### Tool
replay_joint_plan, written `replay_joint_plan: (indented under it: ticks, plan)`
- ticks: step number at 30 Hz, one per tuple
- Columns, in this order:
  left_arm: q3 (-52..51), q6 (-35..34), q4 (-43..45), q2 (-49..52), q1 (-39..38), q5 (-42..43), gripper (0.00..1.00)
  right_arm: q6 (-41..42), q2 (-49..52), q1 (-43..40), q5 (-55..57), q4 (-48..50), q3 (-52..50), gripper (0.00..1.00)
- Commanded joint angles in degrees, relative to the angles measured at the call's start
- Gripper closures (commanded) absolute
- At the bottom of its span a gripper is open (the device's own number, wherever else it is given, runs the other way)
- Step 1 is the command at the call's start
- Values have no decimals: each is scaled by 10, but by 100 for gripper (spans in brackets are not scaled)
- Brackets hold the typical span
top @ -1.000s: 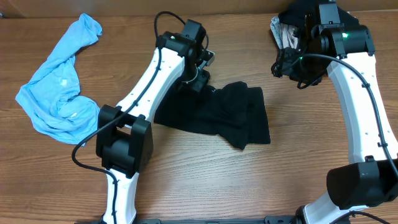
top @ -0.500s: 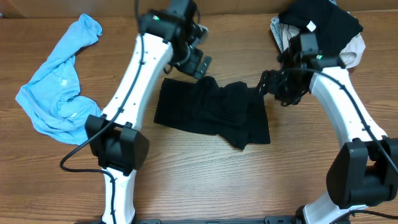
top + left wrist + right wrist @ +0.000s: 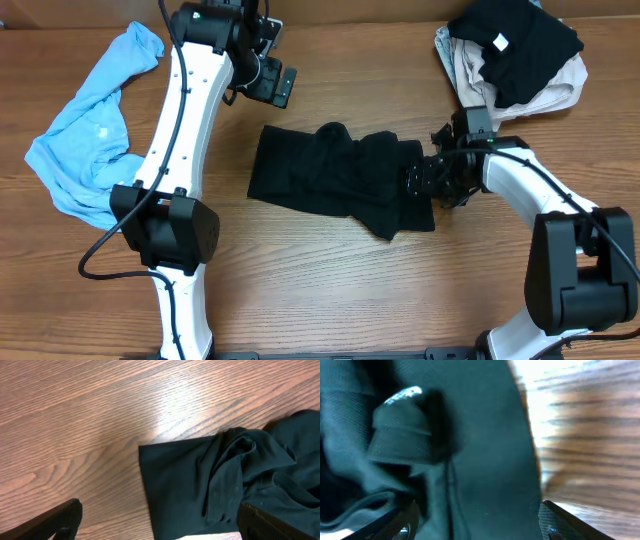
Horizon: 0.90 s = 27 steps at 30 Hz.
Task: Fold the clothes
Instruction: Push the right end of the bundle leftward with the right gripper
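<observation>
A black garment (image 3: pixel 340 180) lies crumpled and partly folded at the table's middle. In the left wrist view the garment (image 3: pixel 225 470) shows its straight left edge and bunched folds. My left gripper (image 3: pixel 272 82) hangs open behind the cloth and away from it, holding nothing. One of its fingers (image 3: pixel 55 520) shows at the bottom corner of the left wrist view. My right gripper (image 3: pixel 425 180) sits low at the garment's right edge. Its jaws are wide apart, with black fabric (image 3: pixel 480 460) filling the gap between its fingers (image 3: pixel 567 520).
A light blue garment (image 3: pixel 95 130) lies crumpled at the far left. At the back right is a pile with a black garment bearing a white label (image 3: pixel 515 35) on beige cloth (image 3: pixel 560 90). Bare wood runs along the front.
My left gripper has opened, left the black garment and drawn up and back toward the table's back edge. My right gripper came down from the back-right pile to the garment's right edge.
</observation>
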Motion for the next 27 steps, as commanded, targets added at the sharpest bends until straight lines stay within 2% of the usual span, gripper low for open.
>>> replay_joint_plan:
  ticks: [1,4,8,12,13,14,15,20,27]
  plan:
    - [-13,-8,6,-2,-2,-2,0,-7,1,-4,49,29,-30,20]
    - [-20,-8,11,-2,-2,-2,0,-7,1,-4,59,60,-52,21]
    - [-28,-8,10,-2,-2,-2,0,-7,1,-3,52,75,-66,36]
    - [-33,-8,11,-2,-2,-2,0,-16,1,-3,14,76,-66,66]
    - [-33,-8,11,-2,-2,-2,0,-16,1,-3,7,77,-66,76]
    - [-33,-8,11,-2,-2,-4,0,-15,1,-3,-4,78,-64,94]
    - [-33,-8,12,-2,-2,-7,0,-15,1,-6,-10,76,-61,96]
    - [-33,-9,24,-2,-1,-35,0,-15,-5,-43,-51,29,-21,96]
    - [-33,-8,28,-2,7,-93,0,-56,-55,-136,-59,-111,78,96]
